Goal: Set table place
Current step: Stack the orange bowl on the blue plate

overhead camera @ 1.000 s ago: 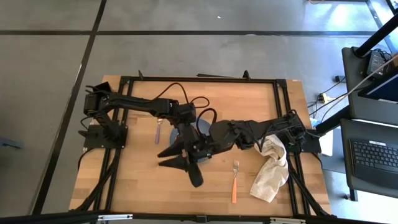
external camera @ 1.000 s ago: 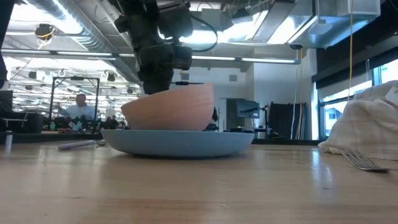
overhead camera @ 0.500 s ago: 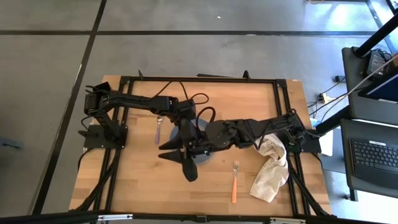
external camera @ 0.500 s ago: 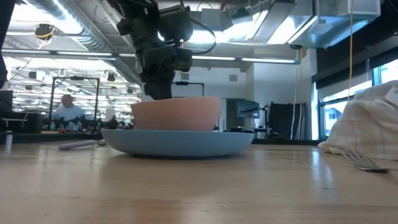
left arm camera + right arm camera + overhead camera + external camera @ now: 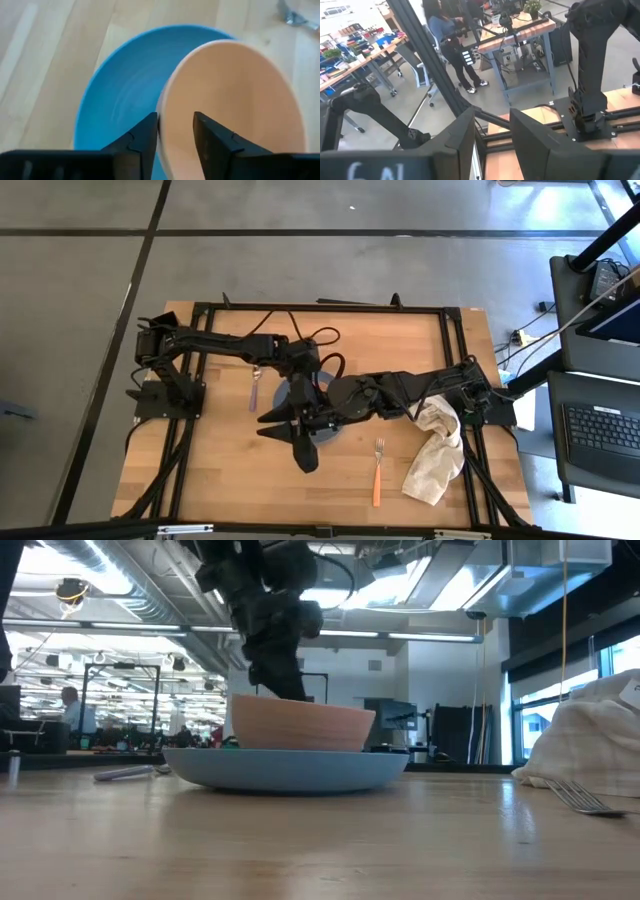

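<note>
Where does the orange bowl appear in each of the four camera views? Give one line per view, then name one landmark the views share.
High view: hidden under the arms at the table's middle.
Low view: the orange bowl sits left of centre, on the blue plate.
Left wrist view: right of centre, its rim between the left gripper fingers.
Right wrist view: not in it.
Shared landmark: the wooden table top.

Near the middle of the bench (image 5: 220, 470) the bowl (image 5: 300, 726) sits in the plate (image 5: 285, 768), with the left hand (image 5: 175, 132) straddling the bowl's rim. The spoon (image 5: 254, 389) lies just left of the plate. The fork (image 5: 378, 470) lies to the plate's right and nearer the front edge, with the cloth (image 5: 436, 448) beside it, farther right.
</note>
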Robot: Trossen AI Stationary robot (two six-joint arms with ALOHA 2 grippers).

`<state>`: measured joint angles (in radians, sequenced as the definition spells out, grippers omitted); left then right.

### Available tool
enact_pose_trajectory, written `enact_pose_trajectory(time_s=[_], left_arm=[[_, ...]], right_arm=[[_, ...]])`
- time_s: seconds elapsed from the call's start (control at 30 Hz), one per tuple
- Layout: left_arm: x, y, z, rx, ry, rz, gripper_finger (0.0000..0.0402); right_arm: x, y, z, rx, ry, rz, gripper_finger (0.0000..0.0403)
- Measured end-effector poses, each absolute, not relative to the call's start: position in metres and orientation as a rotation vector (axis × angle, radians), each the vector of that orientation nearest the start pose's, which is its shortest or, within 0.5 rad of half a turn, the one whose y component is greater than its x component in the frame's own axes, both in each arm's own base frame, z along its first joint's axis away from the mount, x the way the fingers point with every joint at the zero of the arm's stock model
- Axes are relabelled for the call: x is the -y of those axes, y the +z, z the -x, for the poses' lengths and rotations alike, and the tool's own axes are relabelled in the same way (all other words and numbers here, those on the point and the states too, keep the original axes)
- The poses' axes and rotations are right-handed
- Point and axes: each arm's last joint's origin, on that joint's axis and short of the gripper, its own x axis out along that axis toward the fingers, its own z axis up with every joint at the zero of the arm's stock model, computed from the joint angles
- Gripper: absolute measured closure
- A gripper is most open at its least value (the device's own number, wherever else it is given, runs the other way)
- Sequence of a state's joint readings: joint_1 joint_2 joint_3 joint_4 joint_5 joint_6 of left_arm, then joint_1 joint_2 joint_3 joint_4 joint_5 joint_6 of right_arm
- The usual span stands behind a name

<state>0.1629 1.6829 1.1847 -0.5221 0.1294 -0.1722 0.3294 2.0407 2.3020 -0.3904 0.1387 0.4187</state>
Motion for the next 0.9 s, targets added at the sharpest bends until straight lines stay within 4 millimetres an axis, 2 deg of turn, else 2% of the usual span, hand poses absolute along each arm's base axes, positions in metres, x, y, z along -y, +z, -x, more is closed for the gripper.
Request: enact_pose_trajectory(time_s=[0.53, 0.7, 0.9], left_arm=[[-0.055, 0.286, -0.357, -0.897, 0.115, 0.289, 0.0288], [-0.054, 0.311, -0.353, -0.938, 0.113, 0.296, 0.0297], [-0.045, 0.337, -0.345, -0.995, 0.098, 0.292, 0.0310]], right_arm=[[-0.154, 0.448, -0.430, -0.170, 0.198, -0.413, 0.0278], [-0.163, 0.456, -0.425, -0.170, 0.347, -0.463, 0.0278], [-0.178, 0.474, -0.412, -0.150, 0.653, -0.483, 0.0278]])
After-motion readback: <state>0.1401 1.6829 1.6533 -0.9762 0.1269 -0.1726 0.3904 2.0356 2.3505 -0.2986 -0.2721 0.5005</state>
